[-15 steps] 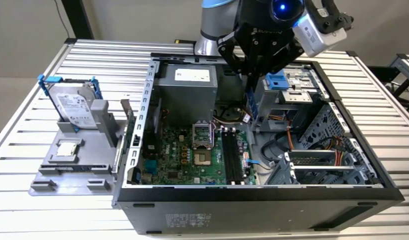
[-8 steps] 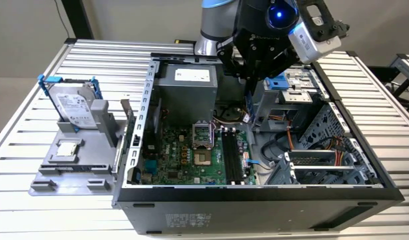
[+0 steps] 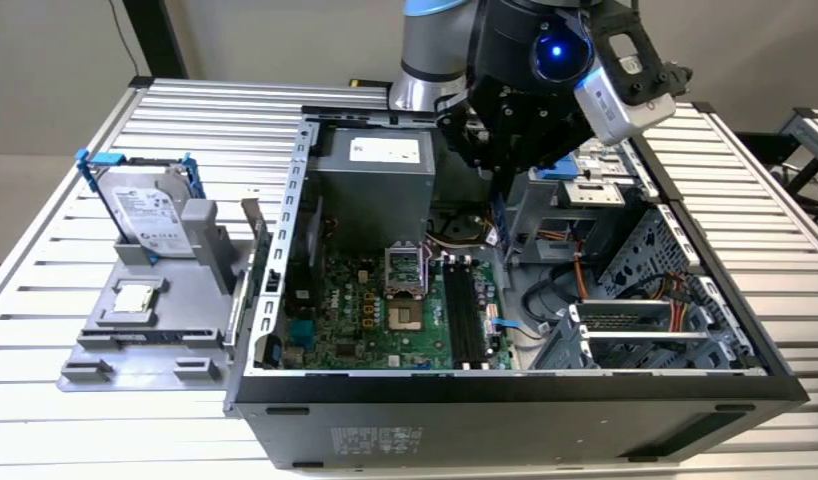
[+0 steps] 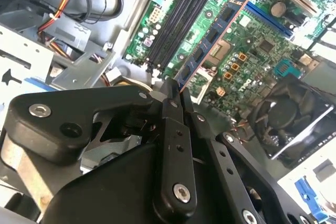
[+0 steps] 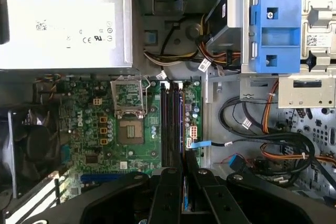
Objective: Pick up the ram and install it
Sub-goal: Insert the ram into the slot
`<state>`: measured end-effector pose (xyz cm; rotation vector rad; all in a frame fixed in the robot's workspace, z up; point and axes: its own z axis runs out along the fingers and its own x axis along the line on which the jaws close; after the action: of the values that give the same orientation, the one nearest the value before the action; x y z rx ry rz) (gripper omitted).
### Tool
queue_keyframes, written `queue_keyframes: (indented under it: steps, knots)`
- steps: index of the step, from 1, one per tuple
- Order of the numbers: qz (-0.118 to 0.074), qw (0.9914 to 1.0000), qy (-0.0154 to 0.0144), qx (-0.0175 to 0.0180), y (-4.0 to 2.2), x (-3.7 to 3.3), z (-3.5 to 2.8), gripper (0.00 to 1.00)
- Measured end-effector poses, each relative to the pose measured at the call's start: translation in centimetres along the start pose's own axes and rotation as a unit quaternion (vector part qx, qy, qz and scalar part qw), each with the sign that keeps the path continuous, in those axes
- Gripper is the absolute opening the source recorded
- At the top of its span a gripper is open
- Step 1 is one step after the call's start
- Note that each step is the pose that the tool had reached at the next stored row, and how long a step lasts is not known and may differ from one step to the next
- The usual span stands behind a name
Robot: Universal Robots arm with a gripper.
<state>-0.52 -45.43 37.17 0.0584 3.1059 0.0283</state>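
Second wrist view is showing the black gripper (image 4: 177,94) clamping the long blue ram (image 4: 213,36) above black motherboard slots (image 4: 176,24); pickup is looking done; seating is remaining

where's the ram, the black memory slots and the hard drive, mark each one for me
ram (image 4: 213,37): second wrist view, midway along the stick's chip face.
memory slots (image 5: 167,124): first wrist view, on the middle of the long black slots.
hard drive (image 3: 149,215): exterior view, on its silver front face.
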Motion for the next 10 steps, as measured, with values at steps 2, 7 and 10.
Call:
queue_keyframes:
  steps: [2, 7, 10]
  knots:
    - [0.014, 0.9999, -0.0003, 0.0004, -0.01, 0.01, 0.37, 0.0]
    - [0.03, 0.99954, -0.0006, 0.0011, -0.06, -0.13, 1.27, 0.0]
    - [0.028, 0.99962, -0.0006, 0.0009, -0.07, -0.39, 1.83, 0.0]
